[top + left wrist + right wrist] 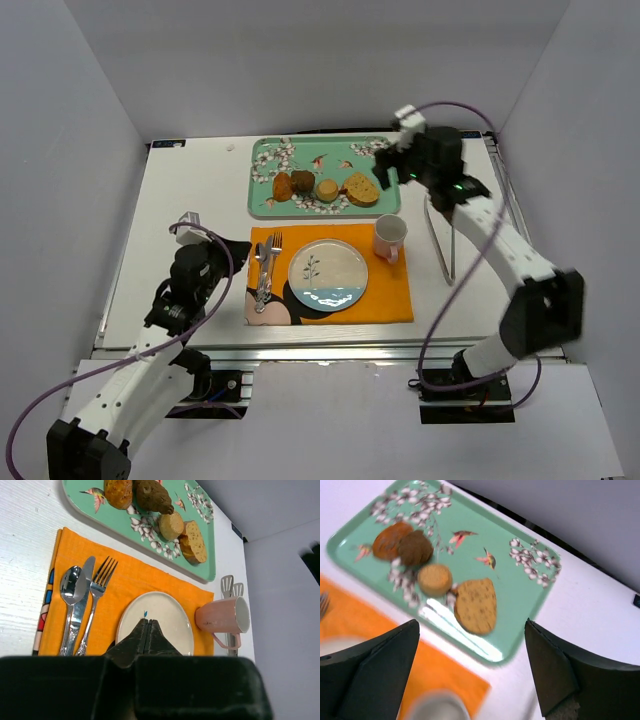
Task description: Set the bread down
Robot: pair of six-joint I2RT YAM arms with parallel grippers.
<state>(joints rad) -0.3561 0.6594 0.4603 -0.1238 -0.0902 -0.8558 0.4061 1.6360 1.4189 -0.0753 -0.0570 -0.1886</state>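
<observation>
The bread (303, 182) is a dark brown chunk on the green floral tray (270, 155), between an orange-brown roll (283, 186) and a small round bun (327, 189). It also shows in the left wrist view (151, 496) and the right wrist view (415, 547). My right gripper (385, 165) hovers open and empty above the tray's right end, its fingers (385, 660) high up and to the right of the golden slice (475, 605). My left gripper (147, 621) is shut and empty, well above the left edge of the placemat, which also shows in the top view (328, 273).
The plate sits on an orange placemat (385, 295) with a spoon, knife and fork (265, 265) on its left. A pink mug (390, 235) stands at the mat's far right corner. A pair of metal tongs (445, 240) is right of the mug.
</observation>
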